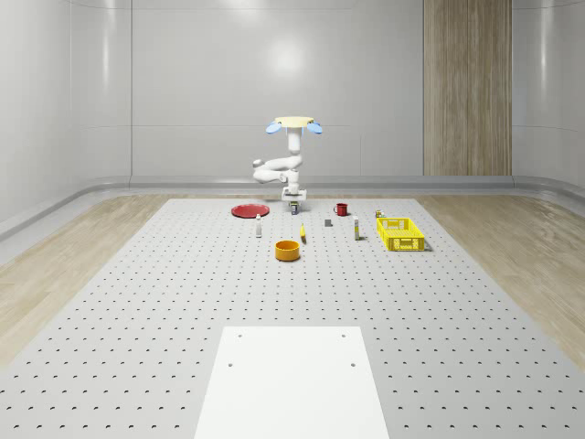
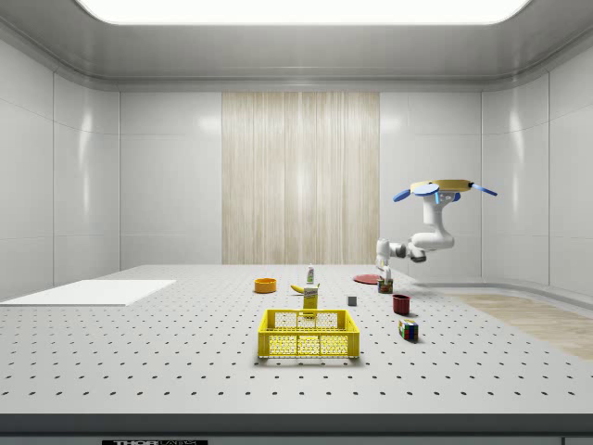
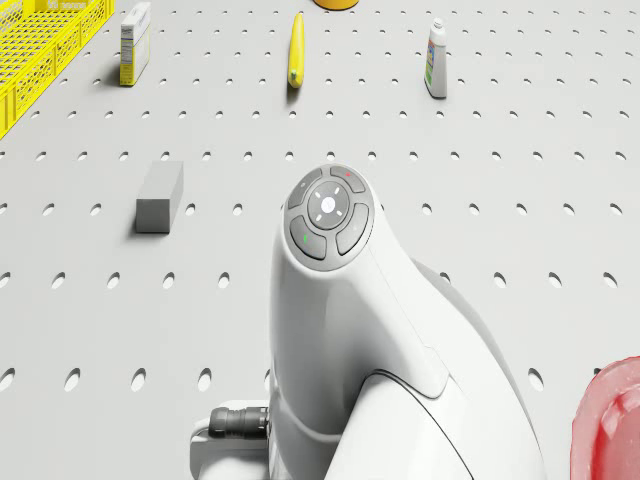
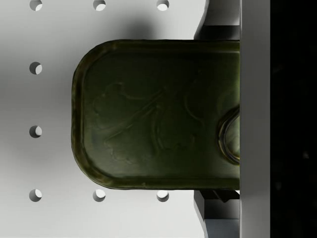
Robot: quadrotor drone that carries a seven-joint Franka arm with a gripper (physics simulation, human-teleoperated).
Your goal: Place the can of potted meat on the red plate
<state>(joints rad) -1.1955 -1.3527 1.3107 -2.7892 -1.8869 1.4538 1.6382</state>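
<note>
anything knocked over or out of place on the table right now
Nothing stands out. The banana lies flat, the white bottle and red mug stand upright, and the gripper sits at the potted meat can, beside the red plate.

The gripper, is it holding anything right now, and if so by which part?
Probably the can of potted meat: the gripper is down at it, with finger parts at its two long sides, but the wrist view cannot confirm a firm hold.

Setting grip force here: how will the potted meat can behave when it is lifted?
Probably rigid: the can of potted meat shows an embossed, metal-looking lid, so it should hardly give between the fingers flanking it. Its rounded-rectangle outline suggests it will not roll if released. The lid's sheen hints at smooth metal, so it might slip under a light grip.
</note>
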